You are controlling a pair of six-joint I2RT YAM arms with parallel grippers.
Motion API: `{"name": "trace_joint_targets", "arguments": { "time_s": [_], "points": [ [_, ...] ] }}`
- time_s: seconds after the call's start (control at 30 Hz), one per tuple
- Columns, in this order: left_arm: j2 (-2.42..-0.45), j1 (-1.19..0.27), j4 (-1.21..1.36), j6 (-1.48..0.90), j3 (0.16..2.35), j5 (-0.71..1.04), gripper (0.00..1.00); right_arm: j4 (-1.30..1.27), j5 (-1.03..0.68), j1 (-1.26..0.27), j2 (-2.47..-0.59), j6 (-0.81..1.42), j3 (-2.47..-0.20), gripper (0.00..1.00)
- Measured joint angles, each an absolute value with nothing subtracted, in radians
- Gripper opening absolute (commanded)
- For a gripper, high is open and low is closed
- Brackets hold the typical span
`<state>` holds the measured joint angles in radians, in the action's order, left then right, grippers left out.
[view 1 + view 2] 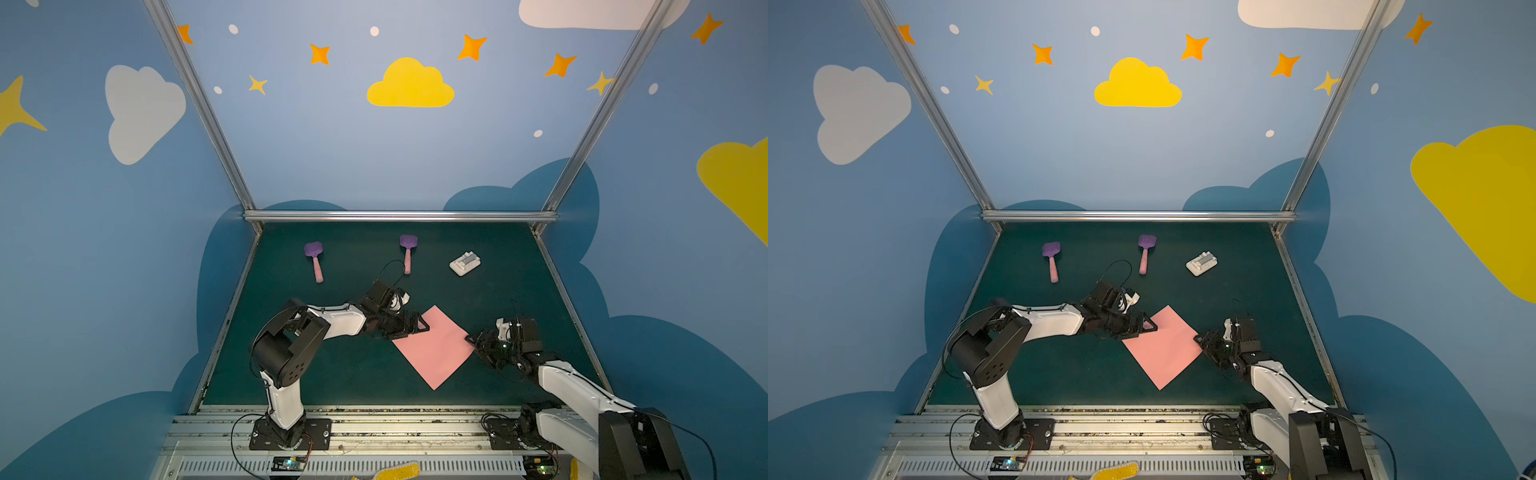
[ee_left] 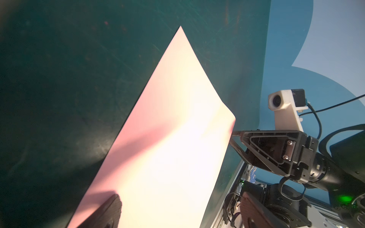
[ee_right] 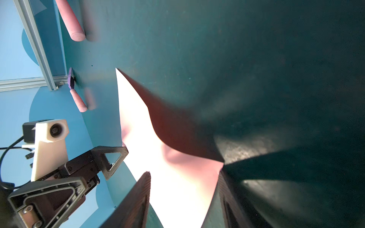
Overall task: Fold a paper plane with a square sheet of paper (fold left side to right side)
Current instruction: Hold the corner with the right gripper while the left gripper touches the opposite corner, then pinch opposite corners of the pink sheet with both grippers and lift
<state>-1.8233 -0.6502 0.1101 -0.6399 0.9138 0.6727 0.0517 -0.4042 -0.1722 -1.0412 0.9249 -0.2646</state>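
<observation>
The square sheet of paper [image 1: 434, 351] lies as a diamond on the dark green worktop [image 1: 332, 382], toward the front. The right claw [image 1: 473, 340] stands partly open around its right corner, which curls up between the fingers [image 3: 142, 197]. The left claw [image 1: 420, 326], spread wide, grips nothing at the sheet's upper left edge. Farther back lie one purple spatula [image 1: 316, 262], a second spatula [image 1: 408, 251] and a white block [image 1: 464, 263].

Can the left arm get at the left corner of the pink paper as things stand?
Probably yes. The left gripper is open at the far left edge of the square pink paper sheet, close to that corner, and nothing lies between them.
</observation>
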Motion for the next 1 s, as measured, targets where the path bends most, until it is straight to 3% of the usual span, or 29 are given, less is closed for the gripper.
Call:
{"name": "trace_joint_targets", "arguments": {
  "time_s": [0.23,0.63,1.0],
  "points": [
    [-1.823,-0.650,0.112,-0.643,0.914,0.672,0.95,0.076,-0.388,-0.160,-0.996,0.926,-0.248,0.61],
    [-1.822,-0.650,0.115,-0.644,0.911,0.672,0.95,-0.181,-0.521,-0.207,-1.204,0.921,-0.263,0.60],
    [-1.819,-0.651,0.127,-0.647,0.903,0.671,0.95,-0.172,-0.500,-0.286,-1.266,0.920,-0.321,0.61]
  ]
}}
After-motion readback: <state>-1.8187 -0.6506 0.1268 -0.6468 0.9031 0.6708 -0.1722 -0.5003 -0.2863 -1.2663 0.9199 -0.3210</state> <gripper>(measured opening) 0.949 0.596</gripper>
